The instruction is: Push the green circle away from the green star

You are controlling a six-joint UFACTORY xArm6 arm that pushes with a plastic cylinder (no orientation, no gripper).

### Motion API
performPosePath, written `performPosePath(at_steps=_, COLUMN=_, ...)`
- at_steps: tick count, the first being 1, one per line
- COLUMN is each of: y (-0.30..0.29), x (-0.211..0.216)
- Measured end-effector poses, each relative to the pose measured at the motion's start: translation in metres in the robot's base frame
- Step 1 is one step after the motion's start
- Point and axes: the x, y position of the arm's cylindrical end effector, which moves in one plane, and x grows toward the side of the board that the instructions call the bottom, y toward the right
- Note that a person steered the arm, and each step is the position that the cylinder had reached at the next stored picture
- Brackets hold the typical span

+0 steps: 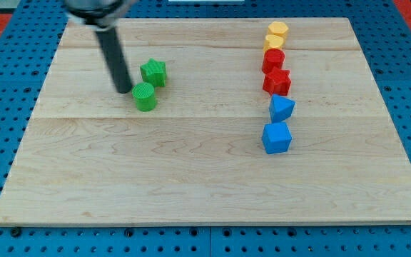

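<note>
Just left of the green circle (145,96): my tip (123,90) touching its upper-left edge. Sitting right below the green star (153,72), barely apart. No claw fitted. Advising pushing downward, away from star.

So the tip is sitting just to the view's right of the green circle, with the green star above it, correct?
Not quite. In the camera view my tip sits just to the view's left of the green circle, not its right. The rest holds: the green star lies above the circle, towards the view's top.
</note>
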Motion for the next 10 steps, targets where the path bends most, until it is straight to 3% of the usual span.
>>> performPosePath(at_steps=2, y=0.042, x=0.096)
performPosePath(at_steps=3, y=0.014, x=0.089)
performPosePath(at_steps=4, y=0.056, x=0.084)
performPosePath(at_steps=5, y=0.097, x=0.127)
performPosePath(at_steps=7, y=0.061, x=0.133)
performPosePath(at_steps=8, y=0.059, x=0.158)
performPosePath(at_steps=10, y=0.161, x=0.17)
